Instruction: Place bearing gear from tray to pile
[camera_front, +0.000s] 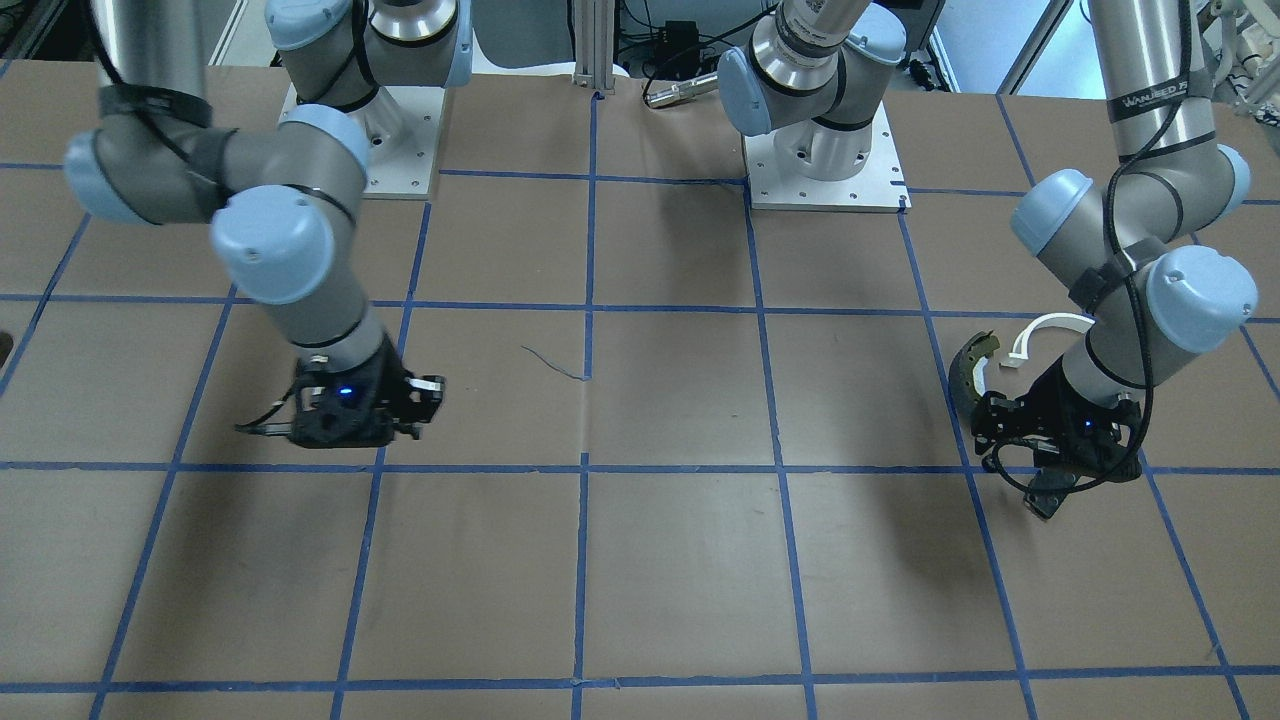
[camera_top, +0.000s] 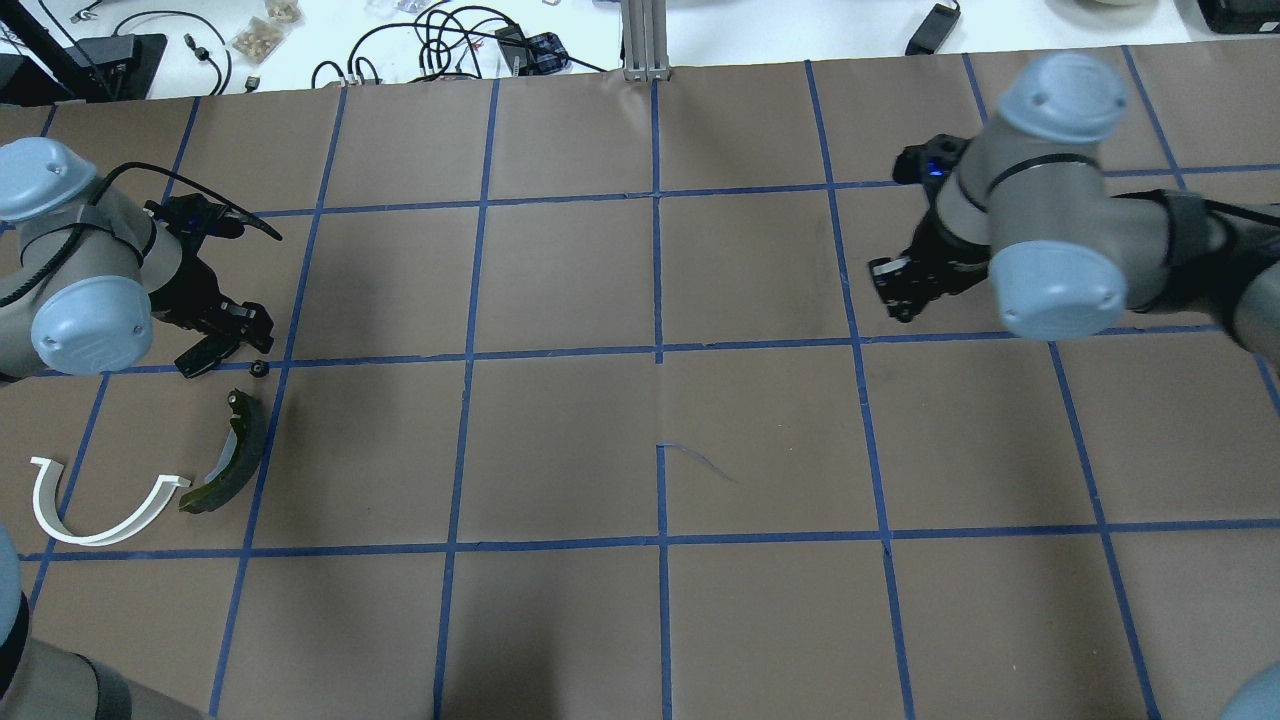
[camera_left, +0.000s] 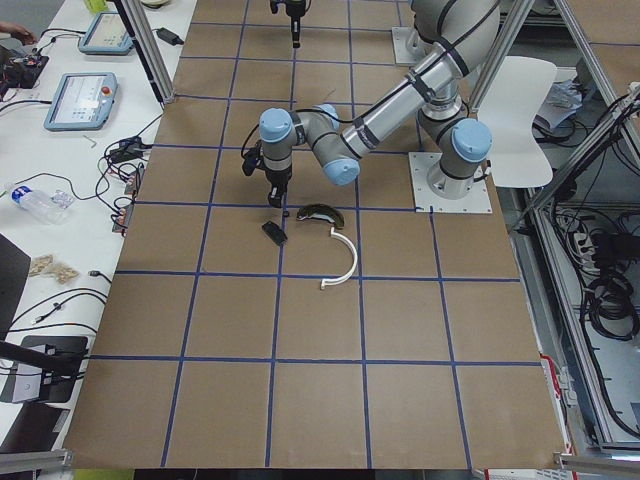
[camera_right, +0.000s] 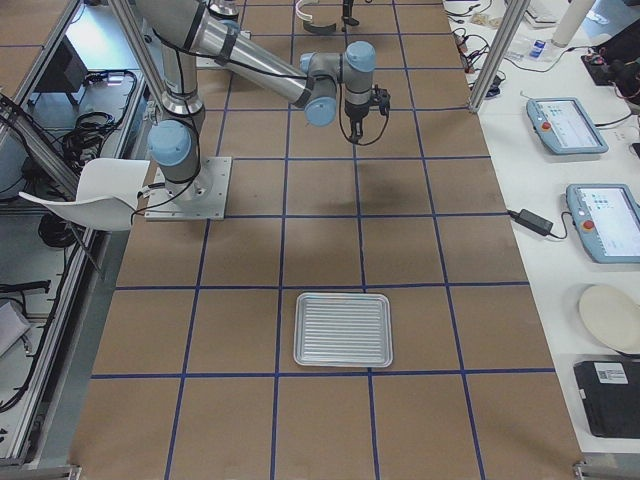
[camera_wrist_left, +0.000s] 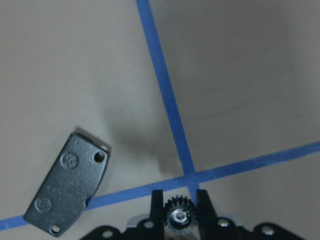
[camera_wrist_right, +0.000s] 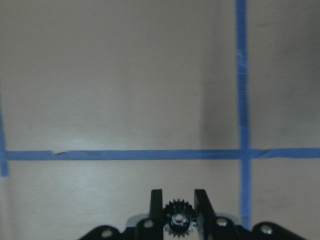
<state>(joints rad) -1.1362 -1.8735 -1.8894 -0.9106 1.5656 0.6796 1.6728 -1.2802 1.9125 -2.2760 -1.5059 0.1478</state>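
Left gripper (camera_wrist_left: 178, 195) pokes in at the bottom of its wrist cam. Its fingers are a bit apart w/ the bearing gear btwn them. The tiny toothed wheel there shows the same way on the right gripper (camera_wrist_right: 178, 195), so I think it is a loose gear, one at each hand.

The bearing gear (camera_top: 259, 369) is a small dark round thing above the table. It is btwn the left gripper's fingers, near the black plate (camera_wrist_left: 67, 190) and a blue tape cross (camera_top: 287, 358). The brake shoe (camera_top: 228, 455) is a little nearer the robot and the white arc (camera_top: 41, 490) is past that. So the gear looks about to be set down by the pile.

Best move now, I think: let the gear go, then lift straight up, slow, no sideways slide, so the fingers don't bump the gear or plate. The gear is round & may roll if nudged.

The right gripper hangs well apart, w/ a smaller gap. The tray (camera_right: 343, 330) sits far off.
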